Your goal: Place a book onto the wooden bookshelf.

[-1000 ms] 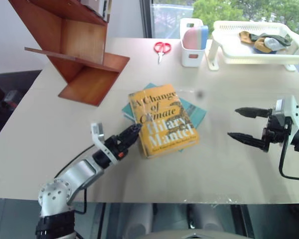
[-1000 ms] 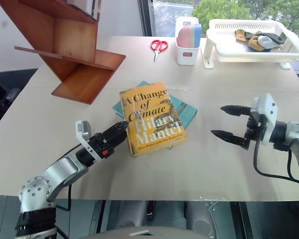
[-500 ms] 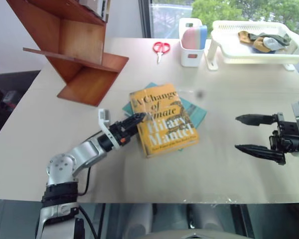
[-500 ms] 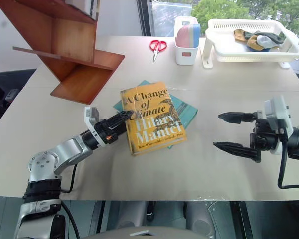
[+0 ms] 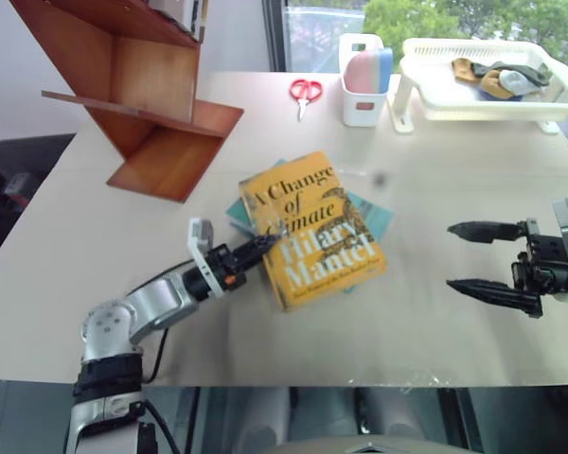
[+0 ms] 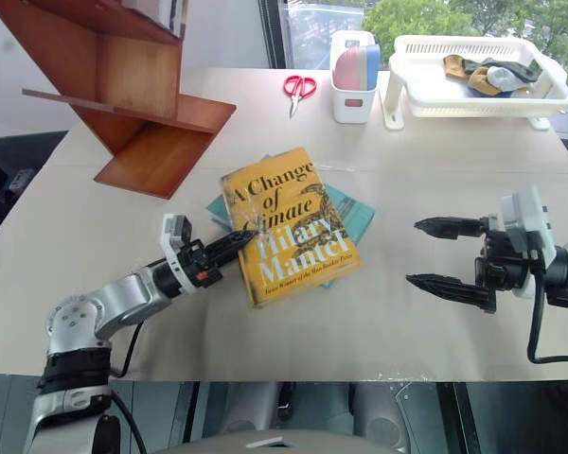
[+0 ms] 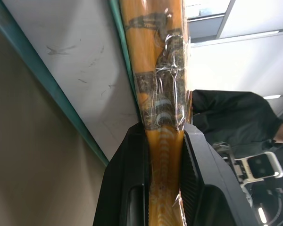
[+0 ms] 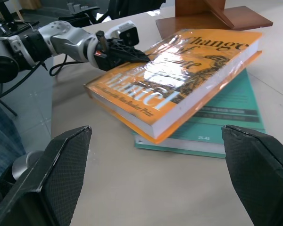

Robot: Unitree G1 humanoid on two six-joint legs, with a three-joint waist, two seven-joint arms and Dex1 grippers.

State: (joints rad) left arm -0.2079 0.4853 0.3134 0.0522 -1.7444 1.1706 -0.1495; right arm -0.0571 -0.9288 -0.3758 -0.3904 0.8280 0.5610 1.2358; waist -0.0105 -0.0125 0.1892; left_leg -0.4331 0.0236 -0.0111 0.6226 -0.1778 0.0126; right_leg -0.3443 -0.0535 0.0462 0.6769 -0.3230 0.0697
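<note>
— Looking over the table [image 5: 95, 236], what is standing where?

— Farthest back on the left, the wooden bookshelf [image 5: 142, 90] is standing. The book [image 5: 312, 227] is lying mid-table, tilted on a teal book [image 8: 226, 122], well apart from the shelf.

— And the grippers?

— The left gripper [image 5: 260, 249] is pinching the book's spine edge; the right gripper [image 5: 478, 257] is hanging spread, holding nothing.

— So which step?

— Grasping, I'm judging. Next it is needing a lift clear, then carrying toward the shelf.
</note>
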